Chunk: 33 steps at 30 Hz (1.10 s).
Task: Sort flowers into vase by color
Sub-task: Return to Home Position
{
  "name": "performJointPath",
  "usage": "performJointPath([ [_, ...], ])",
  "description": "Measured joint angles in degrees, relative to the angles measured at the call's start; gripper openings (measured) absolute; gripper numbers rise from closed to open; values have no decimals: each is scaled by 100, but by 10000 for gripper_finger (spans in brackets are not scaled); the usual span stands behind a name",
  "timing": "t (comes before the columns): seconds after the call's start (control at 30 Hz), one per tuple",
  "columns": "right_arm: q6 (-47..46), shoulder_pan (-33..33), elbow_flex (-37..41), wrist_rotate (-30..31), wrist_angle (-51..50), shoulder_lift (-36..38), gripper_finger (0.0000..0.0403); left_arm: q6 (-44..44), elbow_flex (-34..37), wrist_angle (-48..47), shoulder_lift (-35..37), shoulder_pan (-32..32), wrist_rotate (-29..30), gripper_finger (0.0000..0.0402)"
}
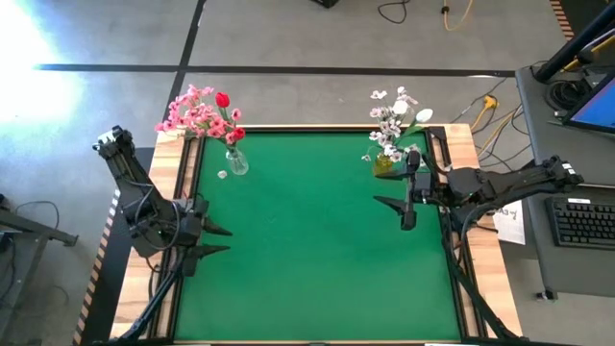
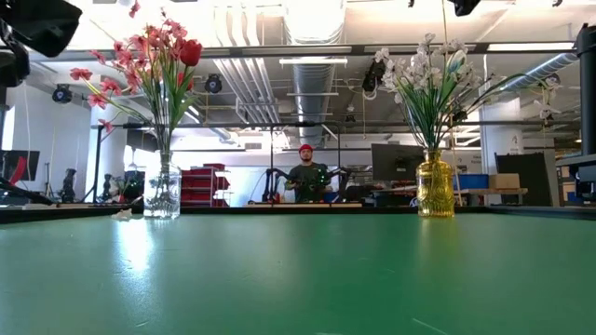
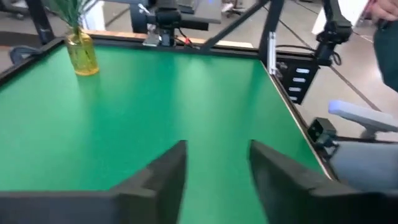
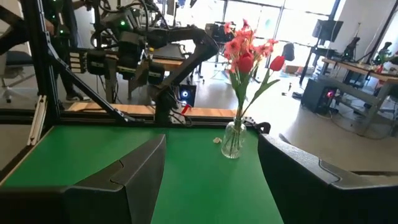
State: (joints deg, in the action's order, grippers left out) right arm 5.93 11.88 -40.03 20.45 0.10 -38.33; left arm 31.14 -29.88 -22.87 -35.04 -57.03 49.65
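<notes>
A clear glass vase (image 1: pixel 235 161) at the table's far left holds pink sprays and red buds (image 1: pixel 204 113) by their stems. An amber vase (image 1: pixel 384 165) at the far right holds white flowers (image 1: pixel 396 117). The low view shows both: the clear vase (image 2: pixel 162 191) with its pink and red flowers (image 2: pixel 154 56), and the amber vase (image 2: pixel 435 186) with its white flowers (image 2: pixel 428 74). My left gripper (image 1: pixel 223 239) hovers open at the left edge, nothing between its fingers (image 3: pixel 161 177). My right gripper (image 1: pixel 392 208) hovers open just near of the amber vase, facing the clear vase (image 4: pixel 233 140).
A small white scrap (image 1: pixel 222 174) lies on the green mat (image 1: pixel 307 250) beside the clear vase. Wooden borders (image 1: pixel 183 183) frame the mat. A keyboard (image 1: pixel 584 219) and a paper sheet (image 1: pixel 509 223) sit off the right side. A person (image 2: pixel 307 177) stands beyond the far edge.
</notes>
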Motion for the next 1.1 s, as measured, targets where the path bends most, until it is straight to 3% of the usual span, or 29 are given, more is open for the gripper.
performJointPath([
  [0.17,31,-2,264,0,21,158,249,-248,345,341,-5,497,-116,35],
  [0.23,65,-2,419,-5,77,300,249,-366,429,356,2,712,-325,10],
  [0.6,107,-4,1335,-158,840,1255,249,-1376,793,770,285,1510,-1021,1],
  [1.1,513,-17,1536,-138,1584,1773,249,-2157,1403,1174,1015,2579,-1514,0],
])
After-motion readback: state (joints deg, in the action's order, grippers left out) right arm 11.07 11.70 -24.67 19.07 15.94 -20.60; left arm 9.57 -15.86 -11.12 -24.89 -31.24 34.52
